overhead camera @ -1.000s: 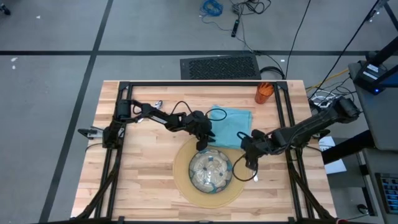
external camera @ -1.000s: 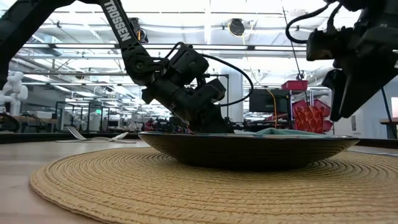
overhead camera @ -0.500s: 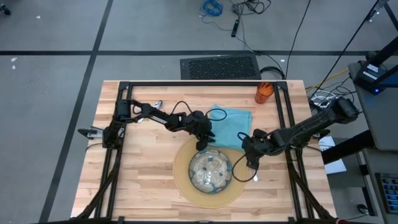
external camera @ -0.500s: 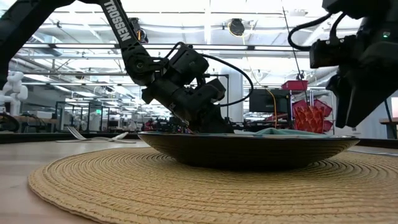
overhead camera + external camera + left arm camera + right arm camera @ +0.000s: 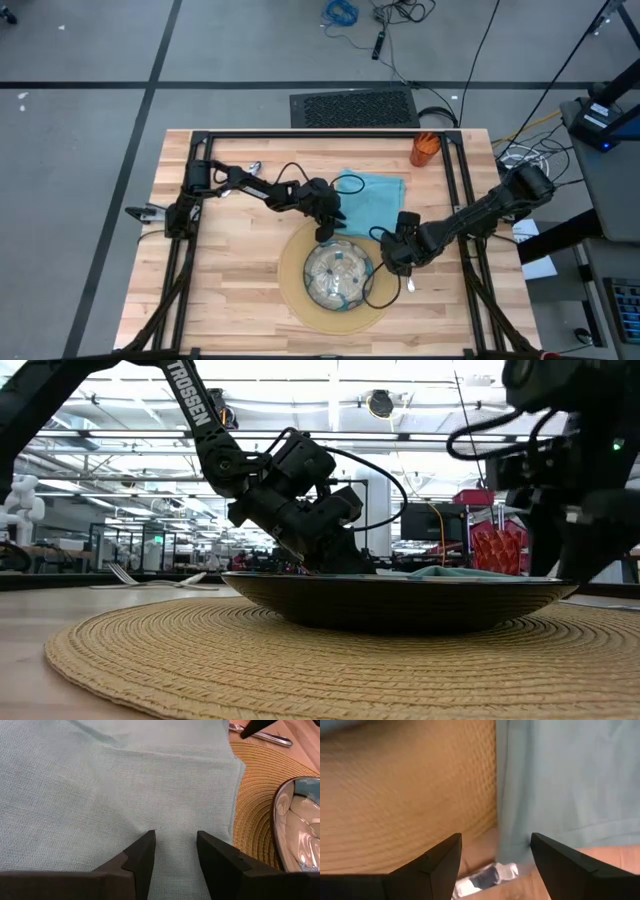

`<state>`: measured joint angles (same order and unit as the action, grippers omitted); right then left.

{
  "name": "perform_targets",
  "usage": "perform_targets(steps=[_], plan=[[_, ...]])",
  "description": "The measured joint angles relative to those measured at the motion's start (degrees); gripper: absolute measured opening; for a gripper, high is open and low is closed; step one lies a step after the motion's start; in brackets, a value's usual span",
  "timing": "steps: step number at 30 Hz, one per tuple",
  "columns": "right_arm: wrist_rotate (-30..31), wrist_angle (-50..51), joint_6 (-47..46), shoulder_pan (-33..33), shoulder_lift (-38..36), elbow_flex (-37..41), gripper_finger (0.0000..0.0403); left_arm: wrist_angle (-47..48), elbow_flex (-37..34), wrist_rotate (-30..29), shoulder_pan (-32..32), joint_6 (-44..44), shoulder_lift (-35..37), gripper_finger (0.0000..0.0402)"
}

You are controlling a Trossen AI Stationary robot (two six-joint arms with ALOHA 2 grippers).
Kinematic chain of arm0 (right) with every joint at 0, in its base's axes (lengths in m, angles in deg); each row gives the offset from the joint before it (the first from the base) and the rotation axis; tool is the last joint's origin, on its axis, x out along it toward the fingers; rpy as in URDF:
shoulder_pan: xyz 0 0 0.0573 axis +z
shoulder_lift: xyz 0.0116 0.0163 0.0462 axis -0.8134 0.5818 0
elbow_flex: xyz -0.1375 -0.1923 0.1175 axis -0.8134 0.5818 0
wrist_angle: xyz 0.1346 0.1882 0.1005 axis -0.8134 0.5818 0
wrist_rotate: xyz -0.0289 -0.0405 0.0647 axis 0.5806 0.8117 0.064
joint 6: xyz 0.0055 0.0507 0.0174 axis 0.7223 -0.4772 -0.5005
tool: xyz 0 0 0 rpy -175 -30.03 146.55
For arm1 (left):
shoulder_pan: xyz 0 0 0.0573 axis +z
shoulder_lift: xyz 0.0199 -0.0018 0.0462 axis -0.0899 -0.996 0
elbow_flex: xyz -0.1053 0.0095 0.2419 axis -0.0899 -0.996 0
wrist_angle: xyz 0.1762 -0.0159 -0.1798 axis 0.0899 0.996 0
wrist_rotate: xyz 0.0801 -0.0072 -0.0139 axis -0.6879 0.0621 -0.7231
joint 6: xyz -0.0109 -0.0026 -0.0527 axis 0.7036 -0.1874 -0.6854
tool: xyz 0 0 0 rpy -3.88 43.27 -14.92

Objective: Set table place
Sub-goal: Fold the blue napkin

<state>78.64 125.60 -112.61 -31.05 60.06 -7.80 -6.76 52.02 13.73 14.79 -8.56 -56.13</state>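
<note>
On the bench (image 5: 230, 290) the tan mat (image 5: 295, 285) lay at about 6 o'clock from centre, the glass bowl (image 5: 338, 276) on it. The teal napkin (image 5: 375, 195) spread at the mat's 1 o'clock, its edge overlapping the weave. The left gripper (image 5: 174, 851) pressed down on the napkin, fingers part-way apart with the cloth lying flat beneath them, not pinched. The right gripper (image 5: 495, 855) hovered part-way open, holding nothing, over the mat's 3 o'clock rim, above a silver utensil (image 5: 482, 879). The orange cup (image 5: 425, 149) stood at 1 o'clock.
</note>
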Motion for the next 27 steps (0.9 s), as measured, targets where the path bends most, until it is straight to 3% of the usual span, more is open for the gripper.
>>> perform_targets(steps=[11,27], plan=[[5.4,2.1,1.5,0.0,1.5,0.1,0.0229,0.0,0.0,0.5,0.0,0.0,0.0,0.0134],[5.0,-2.7,3.2,-0.9,2.3,2.4,0.0172,0.1,0.0,1.7,-0.3,-0.2,0.0,0.0134]])
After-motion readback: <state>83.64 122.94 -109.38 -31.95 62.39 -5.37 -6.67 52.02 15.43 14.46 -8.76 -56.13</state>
